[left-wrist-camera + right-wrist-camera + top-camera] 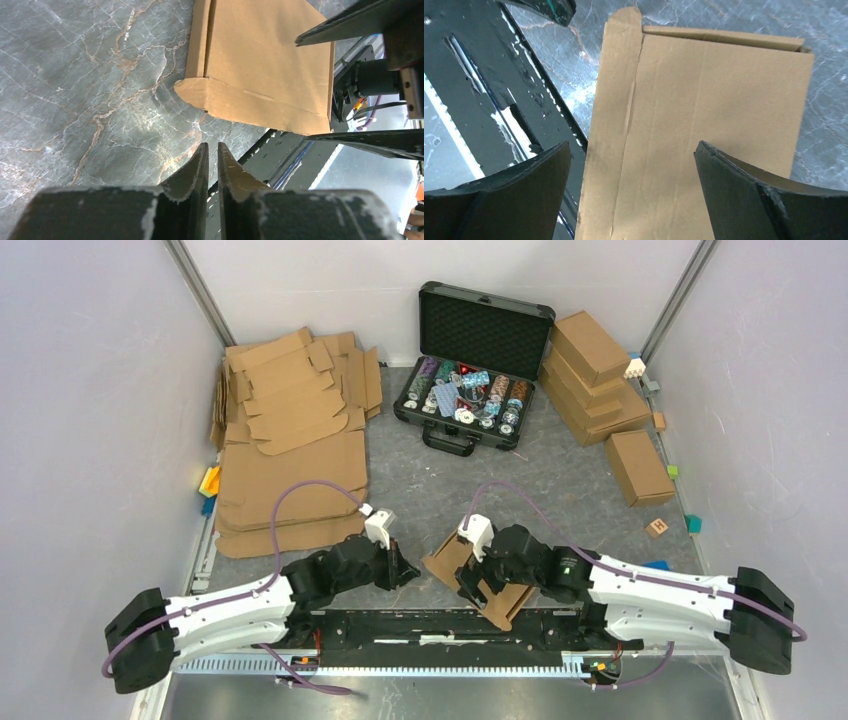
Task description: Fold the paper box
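Top external view: both my arms reach low over the desk [420, 490] and meet at the paper box [442, 558]. It lies close to the arm bases, directly under my right gripper [478, 578] and just to the right of my left gripper [405, 570].

Right wrist view: my right gripper [631, 145] is spread wide with nothing clamped, and the box's [704, 110] broad brown panel fills the space between and below its fingers [524, 195]. One finger overlaps the panel; whether it touches I cannot tell. A long flap with a rounded end runs along the box edge on the other finger's side. The wide stance looks meant to pin the panel flat while that flap is worked.

Left wrist view: my left gripper [212, 147] is drawn together to a thin slit, holding nothing, low over the marbled desk. The box's [265, 60] corner and rounded tab sit just ahead of it and slightly to the left. Closed like this it probably serves as a blunt pusher for that tab.

Well beyond my left gripper lies a stack of flat blanks [290, 440], and well beyond my right gripper stand finished boxes [595, 380]. That reads as supply on one side, output on the other.
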Controlling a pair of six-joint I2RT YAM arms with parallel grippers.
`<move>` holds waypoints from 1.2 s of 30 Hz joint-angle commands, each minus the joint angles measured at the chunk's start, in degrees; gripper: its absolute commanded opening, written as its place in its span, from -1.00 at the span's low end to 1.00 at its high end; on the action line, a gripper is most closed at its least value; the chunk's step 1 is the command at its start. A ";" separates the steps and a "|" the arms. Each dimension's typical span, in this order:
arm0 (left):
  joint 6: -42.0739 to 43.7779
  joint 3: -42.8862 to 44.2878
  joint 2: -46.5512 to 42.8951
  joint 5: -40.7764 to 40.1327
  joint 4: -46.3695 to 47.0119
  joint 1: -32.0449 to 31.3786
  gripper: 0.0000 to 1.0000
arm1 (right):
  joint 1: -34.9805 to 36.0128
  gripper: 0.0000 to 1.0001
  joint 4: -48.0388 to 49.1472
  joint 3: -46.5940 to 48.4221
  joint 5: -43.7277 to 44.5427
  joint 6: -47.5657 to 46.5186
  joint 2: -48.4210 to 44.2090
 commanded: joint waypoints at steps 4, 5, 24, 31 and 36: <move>1.04 6.20 3.30 7.71 -0.53 7.23 -0.39 | 0.23 0.97 -9.13 5.85 10.35 4.63 -4.94; 1.99 7.05 4.40 8.19 -0.67 8.29 -0.29 | 0.23 0.97 -9.83 5.84 12.62 6.22 -6.42; 14.37 27.54 40.31 27.13 8.85 17.64 0.16 | 0.22 0.44 -38.06 -2.32 27.99 56.37 -24.94; 16.18 30.78 46.37 31.80 9.91 17.64 0.05 | 0.23 0.40 -36.30 -4.71 26.48 57.94 -22.71; 16.02 31.20 48.32 33.94 11.35 17.63 0.06 | 0.22 0.40 -34.20 -5.76 25.71 58.08 -22.13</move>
